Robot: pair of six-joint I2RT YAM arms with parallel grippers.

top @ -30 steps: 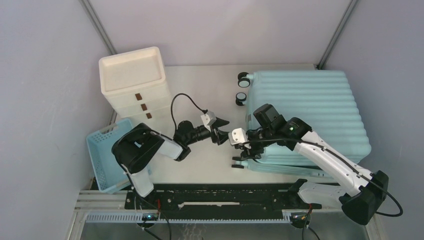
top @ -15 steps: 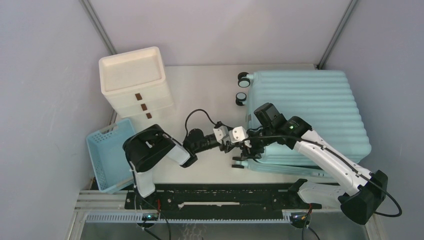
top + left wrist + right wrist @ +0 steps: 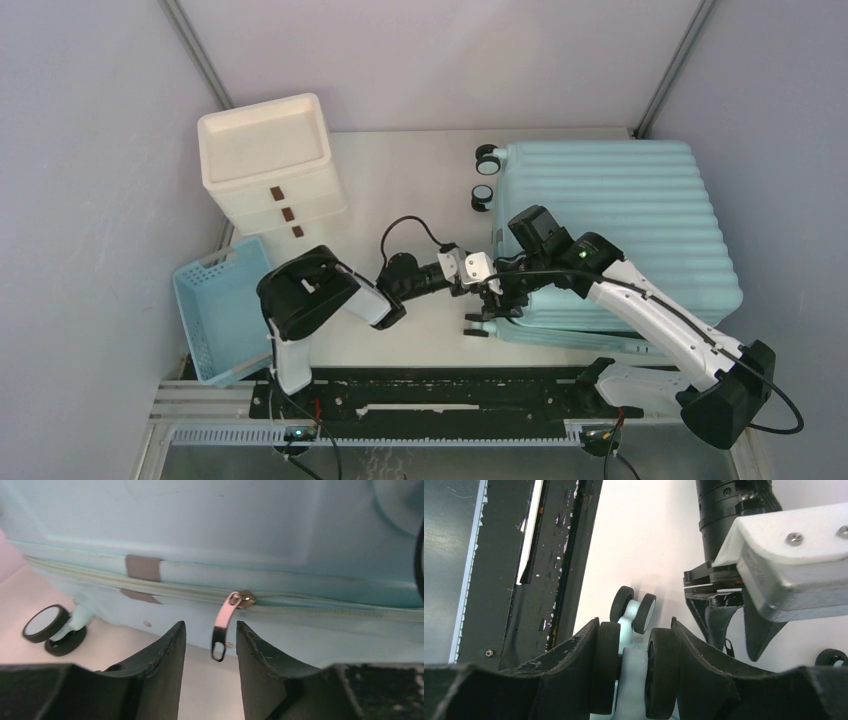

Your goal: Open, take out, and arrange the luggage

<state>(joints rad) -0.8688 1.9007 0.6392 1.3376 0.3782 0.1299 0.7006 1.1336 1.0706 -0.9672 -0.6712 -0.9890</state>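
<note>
Opening step, barely begun. Lid of the suitcase [image 3: 620, 210] shut, zipper [image 3: 325, 607] closed only to the left of the slider in the wrist view. Lying flat on the right half of the table [image 3: 400, 160], ribbed shell up, wheeled end toward the middle.

Firm clamp by the right gripper [image 3: 634, 630] on the edge of the case by the near left corner, one finger pressed against each side, apparently to brace the case. At the case's left edge, the left gripper [image 3: 209, 630], about half open and holding nothing. Between its two fingers hangs the zipper pull [image 3: 222, 625], with a gap on either side, slightly nearer the finger on the right of the wrist view.

Next, by the look of it: close on the pull, pinching low on the tab, then drag along the seam without twisting — a thin metal tab, likely to slip out of a loose pinch. Calls for a steady brace on the edge, so that the case does not slide with the drag. The slider has to run left in the wrist view; cannot tell from here whether a second slider sits elsewhere on the seam.

Taking out and arranging not yet within reach — nothing of the inside visible.
</note>
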